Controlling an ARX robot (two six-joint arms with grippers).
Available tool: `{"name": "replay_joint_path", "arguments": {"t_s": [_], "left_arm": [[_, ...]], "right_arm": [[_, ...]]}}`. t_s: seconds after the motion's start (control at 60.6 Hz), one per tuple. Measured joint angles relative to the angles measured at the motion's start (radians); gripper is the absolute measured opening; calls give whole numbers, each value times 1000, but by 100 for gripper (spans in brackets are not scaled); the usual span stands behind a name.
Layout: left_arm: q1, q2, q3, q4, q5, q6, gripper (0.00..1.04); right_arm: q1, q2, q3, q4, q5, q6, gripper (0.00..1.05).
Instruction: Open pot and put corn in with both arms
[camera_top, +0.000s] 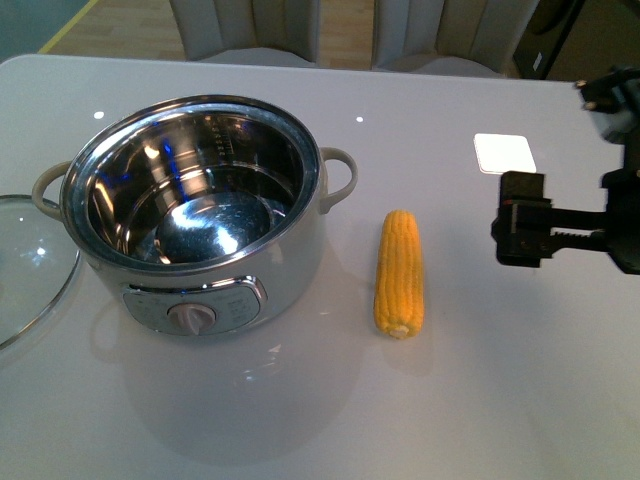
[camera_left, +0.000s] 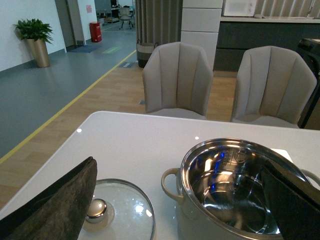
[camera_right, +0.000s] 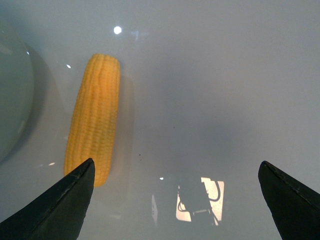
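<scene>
Pot (camera_top: 300, 262) open; right hand (camera_right: 175, 162), spread wide and empty, should centre over the corn (camera_top: 399, 273) and close across its middle

**Black Arms, Wedge-Shaped Fingers**

In the front view the right arm (camera_top: 620, 230) is black throughout. A boxy, square-edged block (camera_top: 520, 232) leads a bar (camera_top: 575, 236) cut with a row of fine teeth. Above it sits a dark part (camera_top: 612, 92) with pale patches, too blurred to read. The left gripper (camera_left: 178, 164) has broad wedge fingers (camera_left: 55, 210) in matte charcoal with a coarse, faintly brownish surface. The right gripper (camera_right: 176, 162) carries smoother black fingers (camera_right: 60, 205) — flat-faced, tapering to points, with a thin paler line along the edge.
</scene>
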Motion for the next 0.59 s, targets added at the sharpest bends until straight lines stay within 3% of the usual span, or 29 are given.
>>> {"name": "replay_joint_path", "arguments": {"t_s": [0.264, 0.594], "left_arm": [[0, 0, 0, 0, 0, 0, 98], [0, 0, 0, 0, 0, 0, 98]], "right_arm": [[55, 206, 213, -48, -15, 4, 96], [94, 360, 323, -76, -47, 41, 96]]}}
